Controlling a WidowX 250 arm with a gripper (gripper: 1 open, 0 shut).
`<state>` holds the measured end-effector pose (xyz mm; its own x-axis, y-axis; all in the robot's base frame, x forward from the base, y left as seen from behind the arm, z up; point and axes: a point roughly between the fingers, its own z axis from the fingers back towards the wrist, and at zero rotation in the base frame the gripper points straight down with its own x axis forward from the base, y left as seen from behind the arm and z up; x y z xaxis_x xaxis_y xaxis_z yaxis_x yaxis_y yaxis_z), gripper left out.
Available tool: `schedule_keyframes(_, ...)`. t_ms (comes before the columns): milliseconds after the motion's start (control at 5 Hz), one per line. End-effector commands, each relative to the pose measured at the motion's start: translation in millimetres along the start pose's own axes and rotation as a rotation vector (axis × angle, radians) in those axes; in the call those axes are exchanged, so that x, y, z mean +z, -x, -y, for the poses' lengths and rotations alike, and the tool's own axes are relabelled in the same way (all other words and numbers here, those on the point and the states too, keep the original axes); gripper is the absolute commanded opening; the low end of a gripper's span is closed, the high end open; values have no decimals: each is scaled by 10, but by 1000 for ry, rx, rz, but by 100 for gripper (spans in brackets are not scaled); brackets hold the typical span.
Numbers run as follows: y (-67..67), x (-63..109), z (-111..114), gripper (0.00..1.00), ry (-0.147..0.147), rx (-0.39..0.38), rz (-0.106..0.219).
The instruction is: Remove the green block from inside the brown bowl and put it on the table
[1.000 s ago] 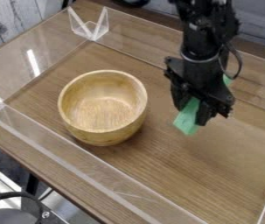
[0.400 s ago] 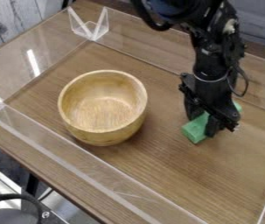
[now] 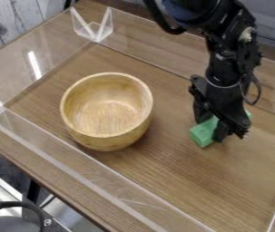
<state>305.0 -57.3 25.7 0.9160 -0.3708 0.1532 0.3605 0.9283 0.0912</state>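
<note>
The brown bowl (image 3: 107, 111) stands empty on the left half of the table (image 3: 164, 186). To its right, my black gripper (image 3: 220, 125) points straight down and is shut on the green block (image 3: 204, 135). The block's lower end sticks out below the fingers, at or just above the tabletop; I cannot tell whether it touches. A clear gap separates the block from the bowl's rim. The middle of the block is hidden between the fingers.
Low clear acrylic walls (image 3: 54, 154) run around the table's edges. A small clear acrylic stand (image 3: 93, 27) sits at the back left corner. Bare wood lies in front of the bowl and the gripper.
My gripper has come down and shifted slightly right with the green block, bringing it from above the table to tabletop level. The bowl has not moved.
</note>
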Motion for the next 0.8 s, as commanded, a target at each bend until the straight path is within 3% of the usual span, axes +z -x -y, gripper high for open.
schedule_keyframes(0, -90, -27, -34, 0, 8, -7, 25)
schedule_keyframes(200, -109, -75, -55, 0, 24, -11, 22)
schedule_keyframes(600, -241, -130, -61, 0, 13, -5, -61)
